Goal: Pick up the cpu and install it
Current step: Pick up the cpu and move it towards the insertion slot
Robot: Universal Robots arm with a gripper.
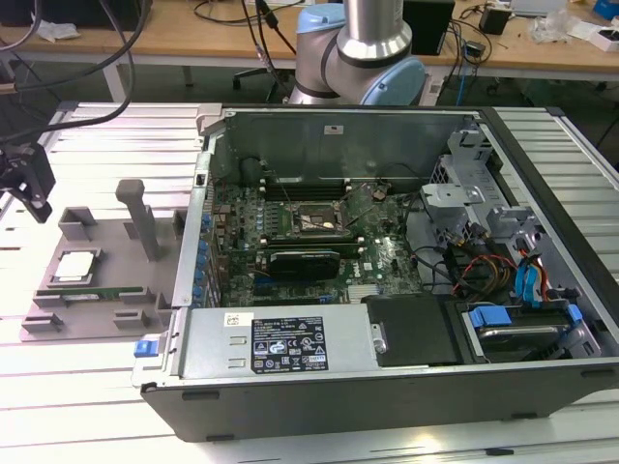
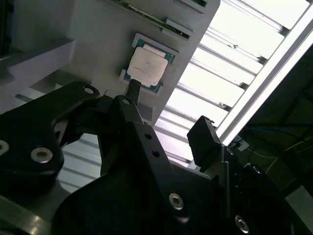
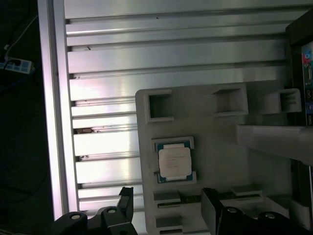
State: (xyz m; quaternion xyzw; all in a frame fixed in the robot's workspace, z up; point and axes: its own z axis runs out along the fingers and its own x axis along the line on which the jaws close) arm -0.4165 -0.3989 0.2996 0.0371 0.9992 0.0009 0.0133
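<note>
The cpu (image 1: 75,266), a small square chip with a silver-grey top, lies flat in a recess of the grey holder (image 1: 111,246) on the slatted table, left of the computer case in the exterior view. Both wrist views show the cpu (image 2: 145,66) (image 3: 174,160) in its pocket. My black gripper (image 1: 27,182) hangs above the table just left of the holder, apart from the chip. It is open (image 3: 166,198), with nothing between its fingers (image 2: 133,90). The motherboard's socket (image 1: 311,220) sits in the middle of the open case.
The open computer case (image 1: 387,387) fills the middle and right of the exterior view, with cables, drive bays and a silver-grey power supply inside. A grey post (image 1: 140,217) stands on the holder, and a long green memory stick (image 1: 97,293) lies along its front edge. The arm's base (image 1: 358,48) is behind the case.
</note>
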